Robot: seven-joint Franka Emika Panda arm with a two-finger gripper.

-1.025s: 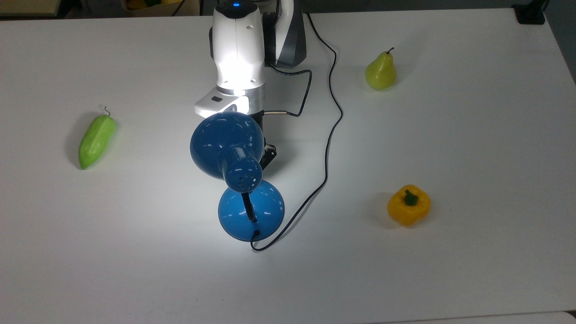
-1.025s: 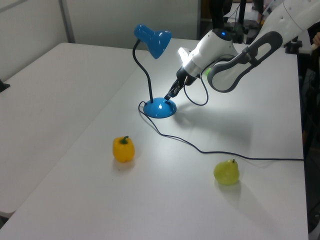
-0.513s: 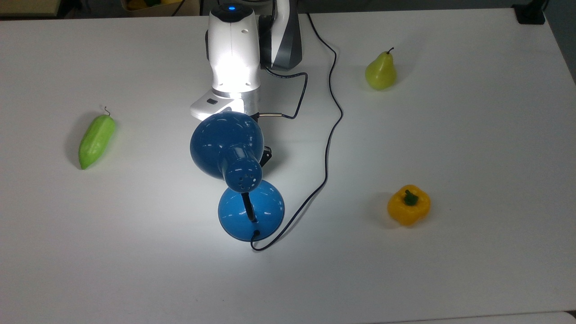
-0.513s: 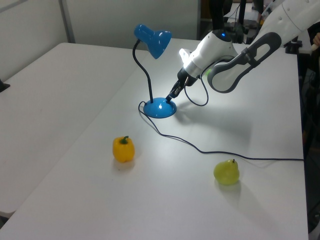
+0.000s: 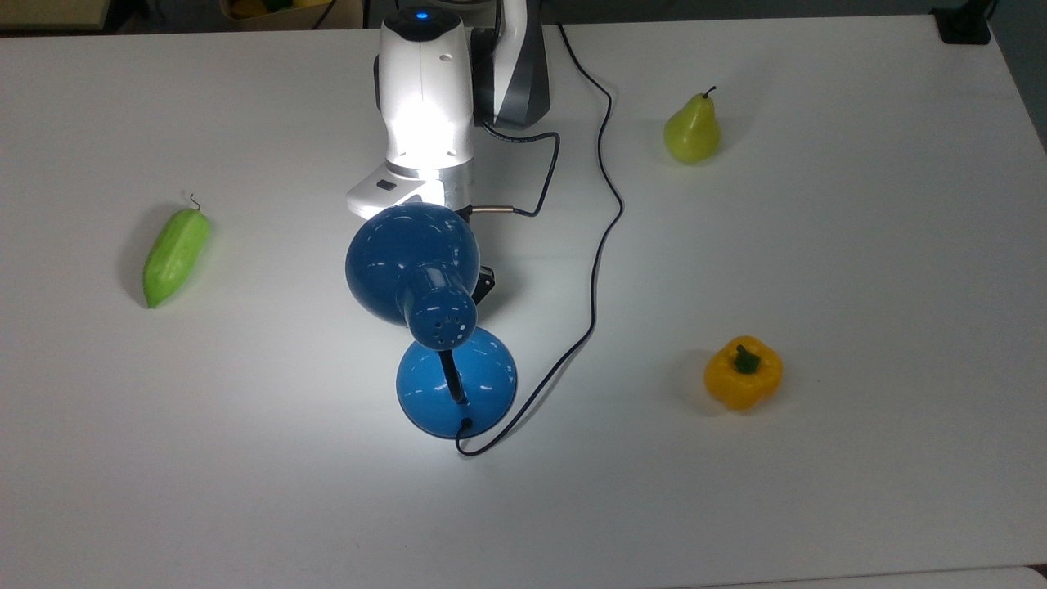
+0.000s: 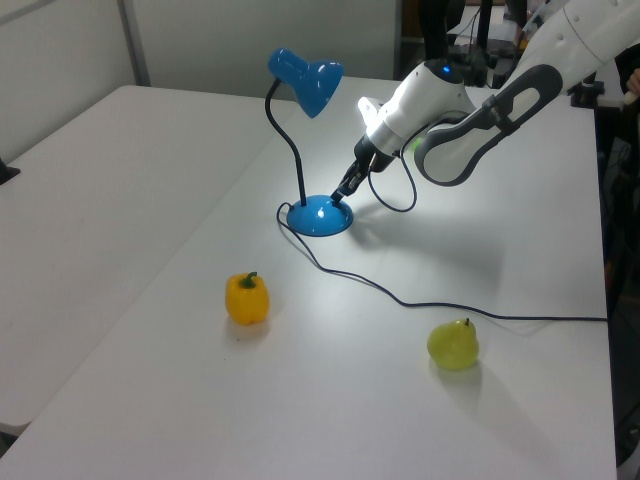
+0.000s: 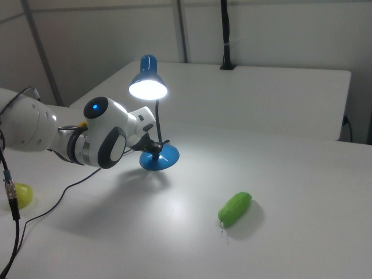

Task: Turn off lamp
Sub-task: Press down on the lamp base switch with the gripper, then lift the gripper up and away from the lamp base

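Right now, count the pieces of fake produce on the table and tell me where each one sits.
3. In the top view: a green cucumber at left, a pear at upper right, and a yellow bell pepper at lower right. None seems hidden.

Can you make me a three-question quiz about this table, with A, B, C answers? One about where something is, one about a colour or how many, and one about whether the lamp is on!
1. In the top view, where is the pear from the yellow pepper?
A. Above it
B. Below it
C. Straight to its left

2. What colour is the lamp?
A. Red
B. Blue
C. White

3. Is the lamp on or off?
A. Off
B. On
C. Lying broken on the table

Answers:
1. A: in the top view the pear sits near the upper right, with the pepper lower down.
2. B: its shade and round base are glossy blue.
3. B: in the right view the shade glows bright and lights the table under it, and the gripper is down at the base.
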